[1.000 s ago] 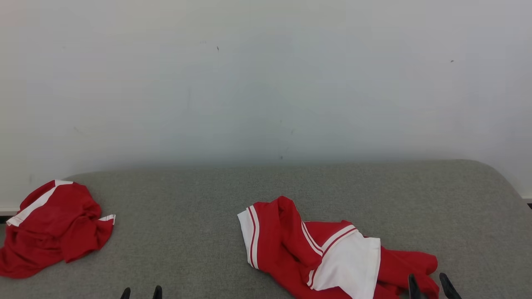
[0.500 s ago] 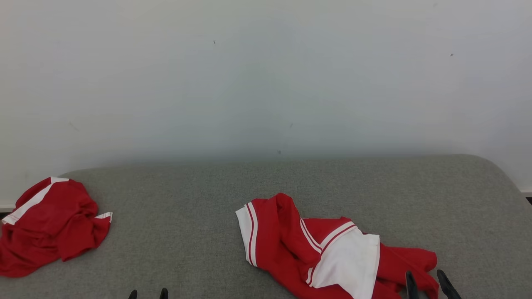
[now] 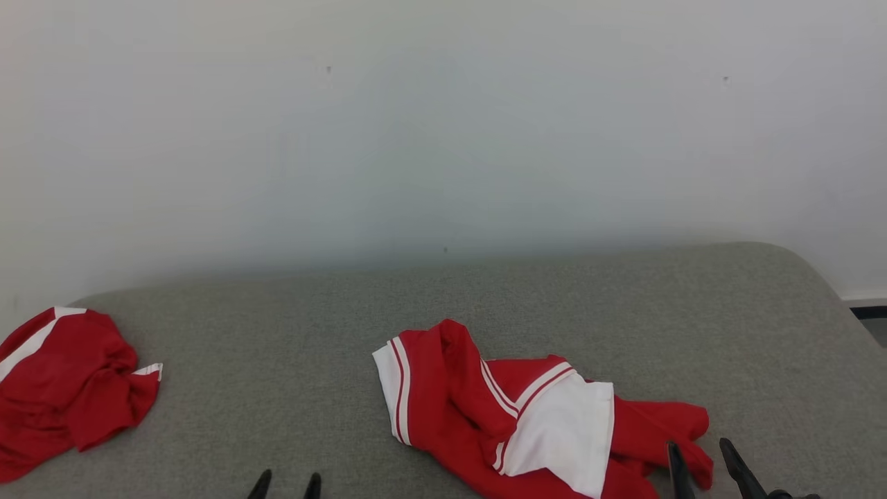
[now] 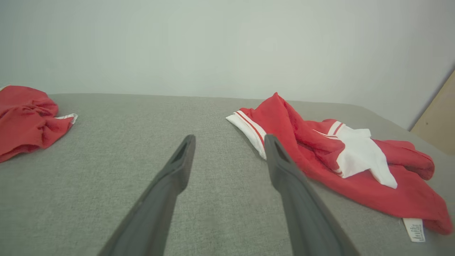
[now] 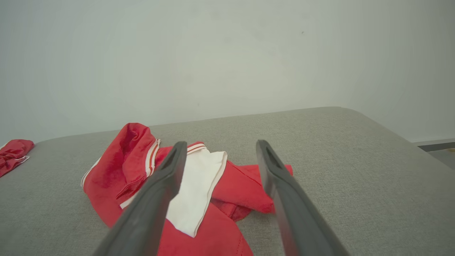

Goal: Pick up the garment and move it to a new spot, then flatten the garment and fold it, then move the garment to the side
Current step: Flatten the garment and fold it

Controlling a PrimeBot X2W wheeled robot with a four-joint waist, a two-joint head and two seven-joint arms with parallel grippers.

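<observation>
A crumpled red garment (image 3: pixel 527 409) with white panels and striped trim lies on the grey fabric surface (image 3: pixel 443 305), right of centre. My right gripper (image 3: pixel 700 457) is open at the bottom edge of the head view, its tips over the garment's right end. The right wrist view has that gripper (image 5: pixel 221 145) wide open above the garment (image 5: pixel 199 185), holding nothing. My left gripper (image 3: pixel 287 483) is open over bare fabric left of the garment. In the left wrist view the left gripper (image 4: pixel 229 142) is empty, with the garment (image 4: pixel 337 163) just beyond its right finger.
A second crumpled red and white garment (image 3: pixel 62 388) lies at the surface's far left edge. A pale wall (image 3: pixel 443 138) rises right behind the surface. The surface's rounded right corner (image 3: pixel 818 277) drops to the floor. A wooden panel (image 4: pixel 439 117) stands at the right.
The head camera has turned, so the whole picture has shifted left. My left gripper's tips have moved right, closer to the middle garment. Both garments lie as before.
</observation>
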